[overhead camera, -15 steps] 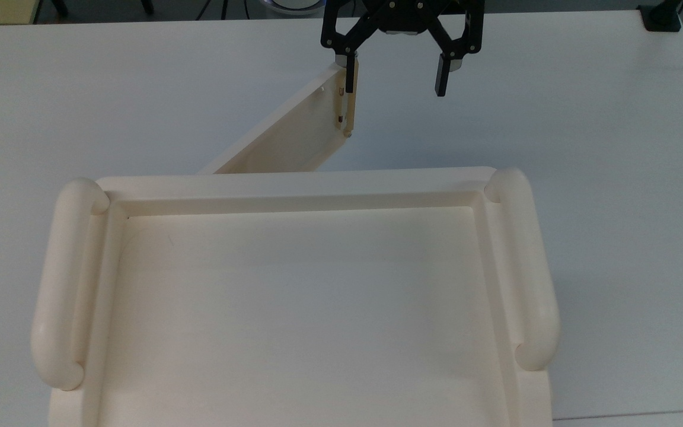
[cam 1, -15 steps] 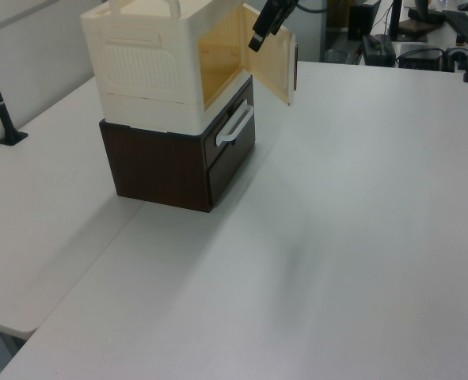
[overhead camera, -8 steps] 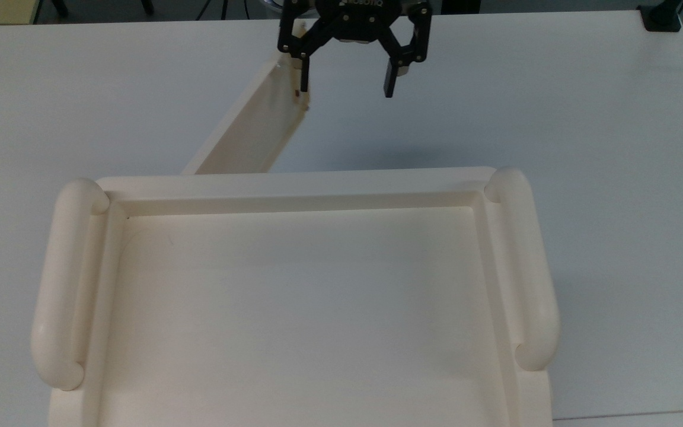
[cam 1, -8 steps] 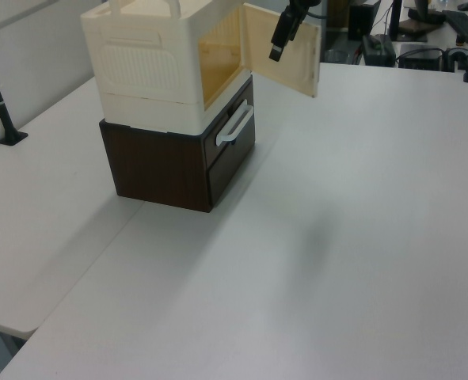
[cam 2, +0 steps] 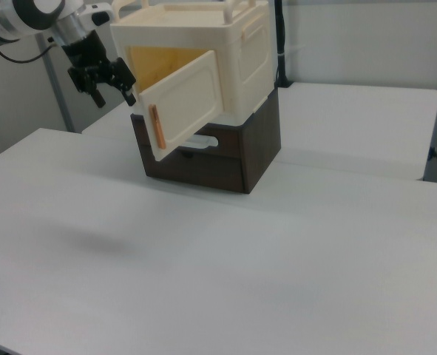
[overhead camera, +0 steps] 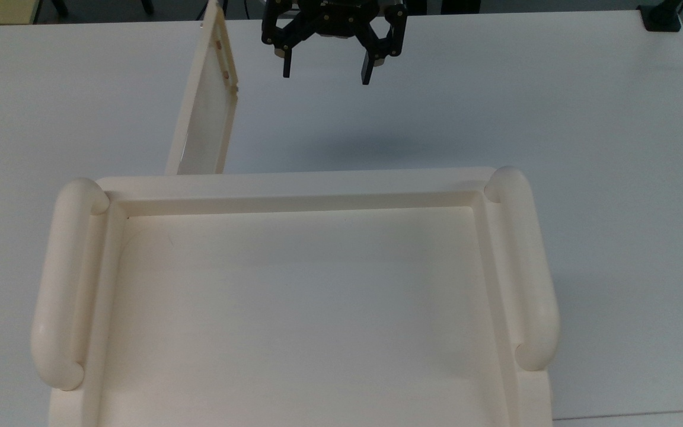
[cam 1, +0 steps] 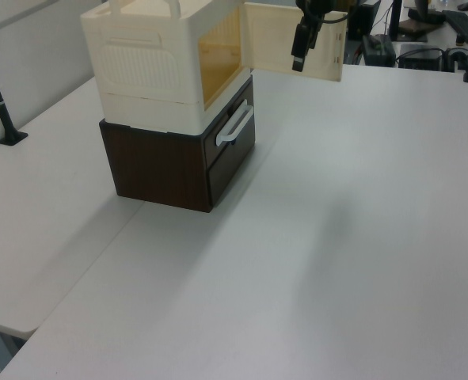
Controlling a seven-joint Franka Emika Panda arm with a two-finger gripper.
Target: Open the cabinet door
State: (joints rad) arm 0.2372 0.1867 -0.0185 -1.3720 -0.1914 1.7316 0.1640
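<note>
Cabinet door [overhead camera: 208, 107] swung wide, just off my pincer's [overhead camera: 326, 74] side on the top view's left, not touching. Fingers apart, empty. Door looks open enough; I'd back off straight, avoiding its free edge.

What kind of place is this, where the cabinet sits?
Probably a robotics lab or office: a robot claw over a plain white table, the cream cabinet door swung open, monitors behind.
</note>
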